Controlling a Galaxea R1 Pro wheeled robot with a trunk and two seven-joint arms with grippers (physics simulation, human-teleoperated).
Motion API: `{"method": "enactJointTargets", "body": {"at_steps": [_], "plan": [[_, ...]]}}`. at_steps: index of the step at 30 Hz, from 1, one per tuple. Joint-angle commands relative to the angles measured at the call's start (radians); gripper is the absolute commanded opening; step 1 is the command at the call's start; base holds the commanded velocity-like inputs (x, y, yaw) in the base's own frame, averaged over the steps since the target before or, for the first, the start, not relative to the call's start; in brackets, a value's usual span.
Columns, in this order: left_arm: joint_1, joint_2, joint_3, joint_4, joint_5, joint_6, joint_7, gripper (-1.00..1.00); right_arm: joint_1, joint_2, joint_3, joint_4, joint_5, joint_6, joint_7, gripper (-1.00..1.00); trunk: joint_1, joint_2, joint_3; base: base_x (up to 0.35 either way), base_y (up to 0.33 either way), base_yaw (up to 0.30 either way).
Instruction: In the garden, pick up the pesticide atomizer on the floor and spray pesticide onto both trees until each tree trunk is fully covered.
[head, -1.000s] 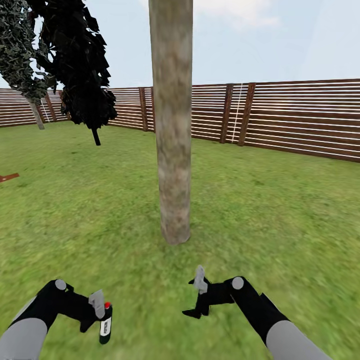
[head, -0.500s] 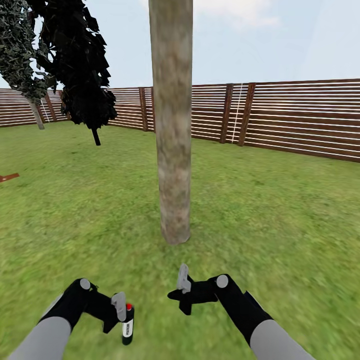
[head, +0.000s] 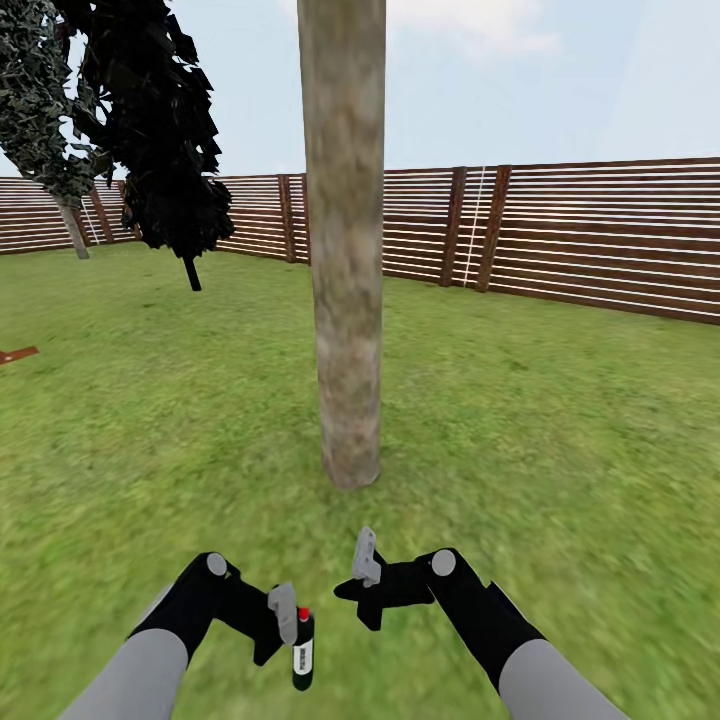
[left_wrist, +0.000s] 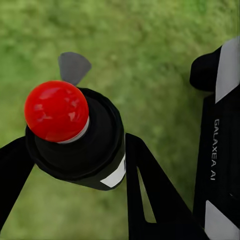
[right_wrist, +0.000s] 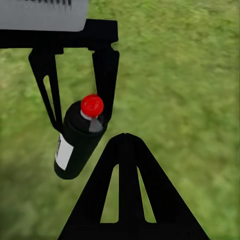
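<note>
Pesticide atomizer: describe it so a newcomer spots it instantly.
Start at the thick tree trunk on the lawn and drop toward the camera. The left pincer holds the pesticide atomizer upright: small dark bottle, white band, red tip.

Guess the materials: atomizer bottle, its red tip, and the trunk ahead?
Pesticide atomizer, held in the left gripper: looks like dark matte plastic with a white label. Its red tip: glossy, highlights suggest smooth plastic. Tree trunk: mottled grey-tan, smooth bark-like; render leaves it open.
</note>
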Motion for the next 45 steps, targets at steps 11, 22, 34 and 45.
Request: {"method": "enactJointTargets", "body": {"at_steps": [11,22,34,45], "plan": [[-0.002,-0.022,0.011,-0.001,-0.006,-0.076,-0.002,-1.0,0.0,-0.001,-0.001,0.0,0.01,-0.008,0.001,-1.0,0.0,0.0,-0.001,0.0,0.0,0.0],[-0.009,-0.024,0.013,0.0,0.009,-0.079,0.006,-1.0,0.0,-0.001,-0.001,0.001,0.01,-0.008,0.001,-1.0,0.0,0.0,-0.001,0.0,0.0,0.0],[-0.007,-0.029,0.013,0.008,0.041,-0.088,0.035,-1.0,0.0,-0.001,-0.001,0.002,0.012,-0.008,0.0,-1.0,0.0,0.0,-0.001,0.0,0.0,0.0],[-0.007,-0.036,0.013,0.014,0.043,-0.089,0.035,-1.0,0.0,-0.001,-0.001,0.002,0.012,-0.008,0.0,-1.0,0.0,0.0,-0.001,0.0,0.0,0.0]]}}
